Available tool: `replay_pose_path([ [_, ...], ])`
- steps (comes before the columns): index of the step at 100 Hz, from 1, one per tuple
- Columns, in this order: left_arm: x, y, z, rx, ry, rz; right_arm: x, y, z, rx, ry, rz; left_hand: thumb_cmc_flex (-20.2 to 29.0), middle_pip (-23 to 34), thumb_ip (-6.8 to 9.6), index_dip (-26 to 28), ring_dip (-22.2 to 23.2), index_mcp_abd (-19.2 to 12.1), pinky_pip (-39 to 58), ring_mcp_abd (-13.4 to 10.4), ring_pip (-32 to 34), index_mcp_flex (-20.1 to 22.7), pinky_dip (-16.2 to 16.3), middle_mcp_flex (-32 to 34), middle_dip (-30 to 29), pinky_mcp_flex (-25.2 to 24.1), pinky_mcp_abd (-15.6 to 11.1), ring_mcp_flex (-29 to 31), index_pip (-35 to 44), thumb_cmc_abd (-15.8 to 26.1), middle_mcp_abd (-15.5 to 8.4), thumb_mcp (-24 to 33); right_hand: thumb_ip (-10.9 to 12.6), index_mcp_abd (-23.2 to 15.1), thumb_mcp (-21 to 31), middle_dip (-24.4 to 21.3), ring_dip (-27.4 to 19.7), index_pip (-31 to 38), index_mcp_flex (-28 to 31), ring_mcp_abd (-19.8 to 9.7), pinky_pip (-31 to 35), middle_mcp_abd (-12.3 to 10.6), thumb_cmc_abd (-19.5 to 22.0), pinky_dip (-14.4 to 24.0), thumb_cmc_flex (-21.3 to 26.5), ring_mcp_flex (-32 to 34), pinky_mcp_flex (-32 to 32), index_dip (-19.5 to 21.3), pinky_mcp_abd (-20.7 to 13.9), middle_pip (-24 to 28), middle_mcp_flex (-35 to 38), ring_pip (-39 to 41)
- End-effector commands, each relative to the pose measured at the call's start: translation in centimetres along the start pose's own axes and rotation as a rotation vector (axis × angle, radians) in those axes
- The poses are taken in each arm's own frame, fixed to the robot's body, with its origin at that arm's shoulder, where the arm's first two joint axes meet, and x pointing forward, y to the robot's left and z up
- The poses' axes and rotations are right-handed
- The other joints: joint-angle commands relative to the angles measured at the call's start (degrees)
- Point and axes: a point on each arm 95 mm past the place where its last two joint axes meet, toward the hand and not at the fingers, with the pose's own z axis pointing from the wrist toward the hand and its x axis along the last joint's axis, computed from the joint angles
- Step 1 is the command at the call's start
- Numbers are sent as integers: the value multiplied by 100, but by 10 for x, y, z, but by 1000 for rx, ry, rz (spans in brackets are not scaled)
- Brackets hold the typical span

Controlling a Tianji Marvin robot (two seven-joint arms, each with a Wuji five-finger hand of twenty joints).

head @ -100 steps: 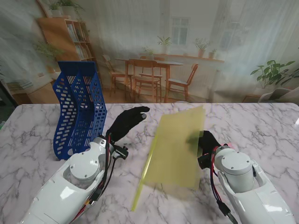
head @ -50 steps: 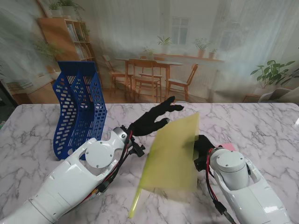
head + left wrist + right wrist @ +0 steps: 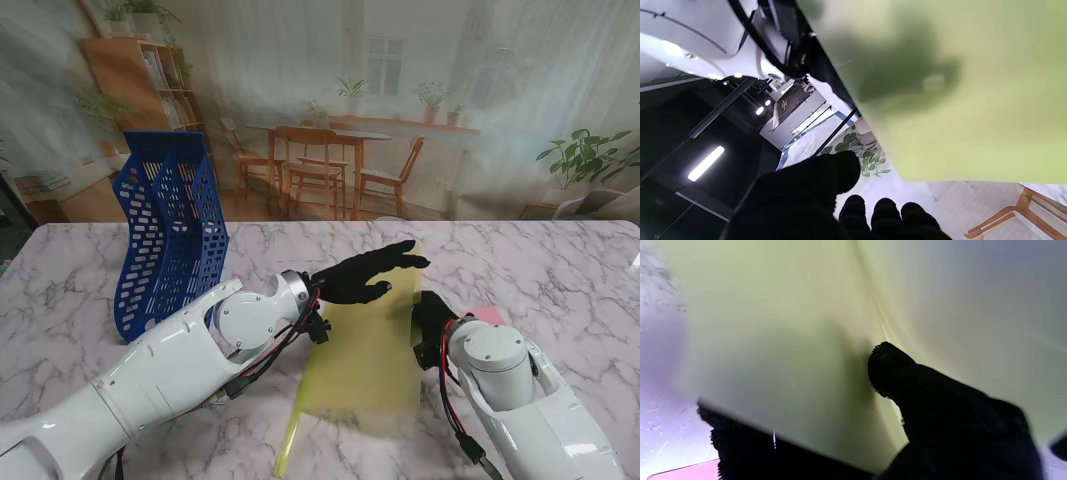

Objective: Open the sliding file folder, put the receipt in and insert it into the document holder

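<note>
The blue document holder [image 3: 168, 232] stands upper left, clear of the arms. Right hand [image 3: 430, 322] pinches the yellow folder [image 3: 368, 345]. The left hand [image 3: 372, 274], fingers spread, has moved rightward across the folder's top edge.

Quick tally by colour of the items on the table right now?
Yellow-green: 1, the file folder
Blue: 1, the document holder
Pink: 1, a slip beside the right hand
Total: 3

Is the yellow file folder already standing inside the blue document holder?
No. The yellow file folder is near the table's middle, held by the right hand, apart from the blue document holder at the left.
</note>
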Motion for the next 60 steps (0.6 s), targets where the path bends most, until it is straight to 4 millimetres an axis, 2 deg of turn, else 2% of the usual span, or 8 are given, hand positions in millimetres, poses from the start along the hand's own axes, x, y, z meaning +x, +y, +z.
replay_pose_path([
  [1,-1,-1,5,-26,-13,18,0,-2,0,6,3,0,-192,-67,22,213,-103,-156,-217,-37,-161,87,-195,-247,-93,-12,-278,-215,119,-108,38,399,-11,-410,198,5,-78,31,-40,22,170,190,155,10,399,75,50,135,214,298,29,172],
  [11,-5,0,10,-57,-33,51,0,-3,0,9,4,3,-383,-67,185,314,-104,-163,-218,25,-161,55,-239,-251,-94,-19,-242,-223,137,-110,90,421,-10,-411,193,1,-83,30,-42,27,164,192,157,13,401,73,38,138,211,298,20,161],
  [19,-8,1,13,-87,-49,89,0,-4,0,15,4,1,-441,-67,188,341,-104,-147,-218,63,-162,55,-266,-255,-94,-23,-217,-227,102,-59,132,177,-10,-411,191,-1,-89,29,-41,35,158,187,164,15,402,72,28,139,208,296,10,147],
  [25,-10,1,15,-105,-60,113,0,-4,1,19,4,0,-388,-67,-102,383,-105,-140,-217,94,-162,71,-273,-257,-94,-27,-199,-232,87,72,158,-379,-9,-417,187,-3,-98,28,-52,19,150,179,173,17,409,71,10,142,199,297,-2,126],
  [31,-11,2,17,-116,-66,126,0,-4,1,21,5,-2,-209,-67,-582,535,-106,-110,-217,103,-162,153,-273,-258,-95,-28,-189,-233,234,310,166,-1286,-11,-426,178,-4,-103,26,-61,24,146,177,182,19,401,71,1,144,195,295,-18,114],
  [36,-12,3,18,-120,-69,145,0,-4,1,22,7,-1,-70,-67,-756,696,-106,-69,-216,131,-162,194,-272,-260,-95,-33,-163,-236,371,499,194,-2107,-9,-429,174,-4,-110,27,-66,31,139,176,178,22,409,71,-11,148,189,299,-25,96],
  [43,-13,4,19,-134,-76,170,0,-4,1,27,7,-2,110,-68,-798,799,-107,-46,-218,159,-164,298,-274,-261,-95,-34,-134,-240,472,600,210,-2838,-9,-460,168,-6,-116,29,-83,27,132,175,194,25,407,72,-23,157,184,298,-38,81],
  [60,-16,3,19,-159,-91,237,0,-4,1,31,8,1,318,-68,-790,965,-98,-32,-173,194,-154,690,-195,-262,-95,-36,-81,-238,844,527,221,-3069,-9,-464,151,-9,-128,23,-104,23,116,168,218,31,407,71,-49,162,177,298,-52,50],
])
